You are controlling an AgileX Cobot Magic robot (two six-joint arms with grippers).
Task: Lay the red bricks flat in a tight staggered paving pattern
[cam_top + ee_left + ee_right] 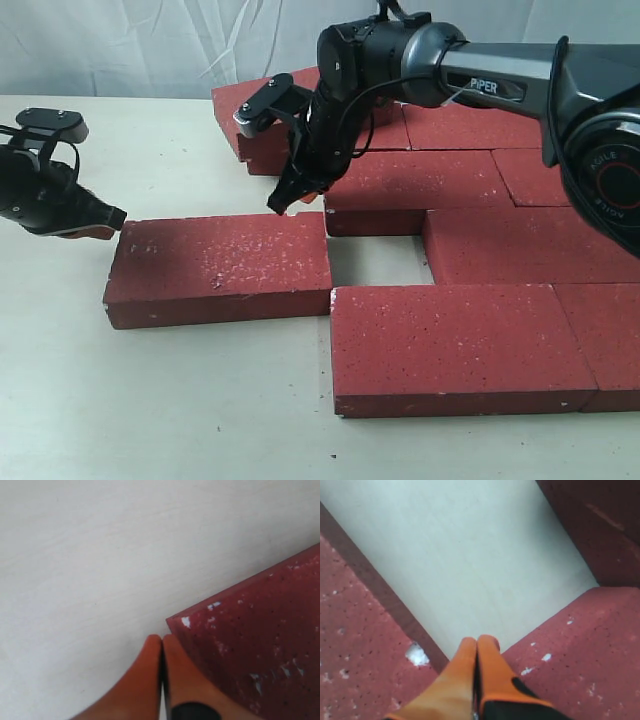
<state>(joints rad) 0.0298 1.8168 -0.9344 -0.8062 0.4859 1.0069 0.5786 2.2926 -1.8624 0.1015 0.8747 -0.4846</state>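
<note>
Except for a tilted one at the rear left, the red bricks (470, 250) lay flat on the pale table (150, 420), most of them packed edge to edge in staggered rows across the right and rear of the exterior view. 1 loose brick (220, 265) lay apart at the left front, its right end close against the left end of the front brick (450, 340). Between the loose brick and the middle row a rectangular gap (380, 260) of bare table was open.

The right gripper (280, 203) pointed down at the far right corner of the loose brick, at the edge of that gap. Its orange fingers (465, 680) were pressed together with nothing between them. The left gripper (112, 220) lay low just beside the loose brick's far left corner, its fingers likewise closed tight and empty. Whether either tip touched the brick could not be told.

White letters on the right arm (520, 70) read "PIPER". A round joint (610, 175) at the right edge carried small lettering that seemed to read "AGILE", the rest cut off.

The right arm hid part of the rear row, and the bricks at the right ran out of the exterior view, so their count was uncertain. Both wrist views showed the bricks only in part. A white cloth (120, 40) hung behind the table.
</note>
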